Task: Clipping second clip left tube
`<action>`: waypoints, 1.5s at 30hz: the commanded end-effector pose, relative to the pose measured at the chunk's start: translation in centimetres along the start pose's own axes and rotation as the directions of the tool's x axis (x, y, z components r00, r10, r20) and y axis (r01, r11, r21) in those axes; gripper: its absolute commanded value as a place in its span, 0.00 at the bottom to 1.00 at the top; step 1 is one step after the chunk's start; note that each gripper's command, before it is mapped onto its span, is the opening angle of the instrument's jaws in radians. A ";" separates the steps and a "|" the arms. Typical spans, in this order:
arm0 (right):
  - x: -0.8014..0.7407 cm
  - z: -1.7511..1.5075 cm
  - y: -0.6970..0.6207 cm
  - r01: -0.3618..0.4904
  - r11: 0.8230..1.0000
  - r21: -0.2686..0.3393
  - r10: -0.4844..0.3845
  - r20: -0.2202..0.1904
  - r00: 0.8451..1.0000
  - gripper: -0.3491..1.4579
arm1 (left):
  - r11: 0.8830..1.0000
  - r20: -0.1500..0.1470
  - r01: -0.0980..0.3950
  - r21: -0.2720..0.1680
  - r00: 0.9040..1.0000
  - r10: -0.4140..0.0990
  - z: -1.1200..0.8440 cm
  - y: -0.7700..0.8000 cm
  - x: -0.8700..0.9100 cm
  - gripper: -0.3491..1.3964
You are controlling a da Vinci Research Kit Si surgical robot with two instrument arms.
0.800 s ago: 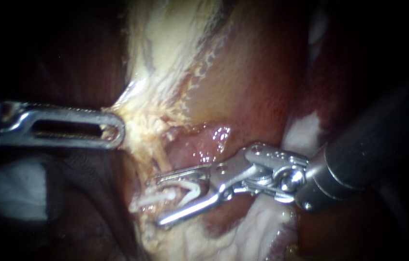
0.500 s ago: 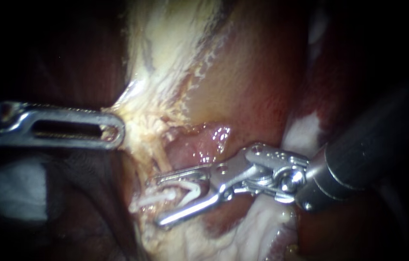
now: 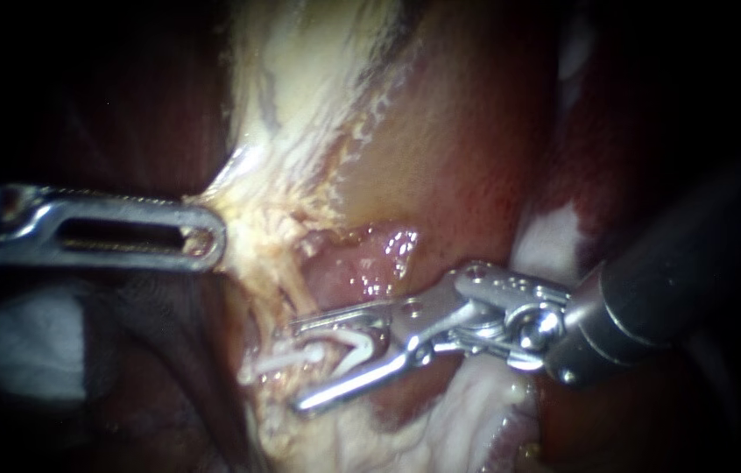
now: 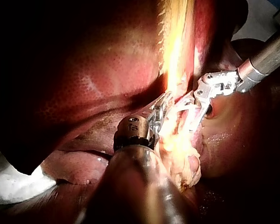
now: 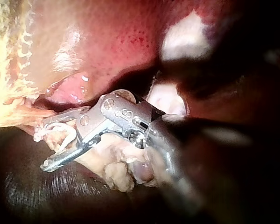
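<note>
Your left tool point(image 3: 209, 235): clamped on pale tissue point(image 3: 252, 219) | your right tool point(image 3: 294, 366): jaws apart, white clip point(image 3: 353, 343) held between them.

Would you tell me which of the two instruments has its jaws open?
The right instrument: a gap shows between its jaws, around a white clip. The left instrument has its jaws closed on pale tissue.

Red liver point(image 4: 79, 70), pale yellowish tissue point(image 3: 300, 96)
</note>
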 end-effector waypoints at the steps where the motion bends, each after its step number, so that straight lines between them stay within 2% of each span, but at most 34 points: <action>1: 0.01 -0.03 -0.02 0.000 1.000 -0.004 0.000 -0.002 1.000 0.52 | 1.000 0.000 0.000 0.000 1.000 0.000 0.00 0.00 0.00 0.00; 8: 0.08 -0.25 -0.23 -0.006 1.000 -0.027 0.006 -0.010 1.000 0.52 | 1.000 -0.002 0.000 0.002 1.000 0.000 -0.03 0.01 -0.01 0.00; 13: 0.19 -0.37 -0.44 0.015 0.999 -0.048 -0.015 -0.010 1.000 0.52 | 1.000 -0.003 0.000 0.002 1.000 0.000 -0.04 0.00 -0.02 0.00; 17: 0.31 -0.40 -0.59 0.028 0.997 -0.066 -0.029 -0.015 0.999 0.52 | 1.000 -0.003 0.000 0.002 1.000 0.000 -0.05 0.00 -0.02 0.00; 20: 0.36 -0.36 -0.65 0.042 0.996 -0.084 -0.043 -0.006 0.999 0.52 | 1.000 -0.003 0.000 0.002 1.000 0.000 -0.04 0.00 -0.02 0.00; 27: 0.37 -0.17 -0.54 0.049 0.992 -0.117 -0.050 0.000 0.999 0.52 | 1.000 -0.002 0.001 0.002 1.000 -0.001 -0.05 -0.01 -0.02 0.00; 31: 0.32 -0.06 -0.44 0.063 0.987 -0.149 -0.060 0.026 0.998 0.52 | 1.000 -0.002 0.001 0.002 1.000 -0.001 -0.06 -0.02 -0.02 0.00; 38: 0.23 0.05 -0.29 0.075 0.981 -0.181 -0.068 0.048 0.997 0.53 | 1.000 -0.002 0.008 0.002 1.000 -0.008 -0.07 -0.03 -0.02 0.00; 45: 0.22 0.15 -0.27 0.078 0.980 -0.185 -0.070 0.047 0.996 0.53 | 1.000 -0.003 0.008 0.002 1.000 -0.008 -0.07 -0.03 -0.02 0.00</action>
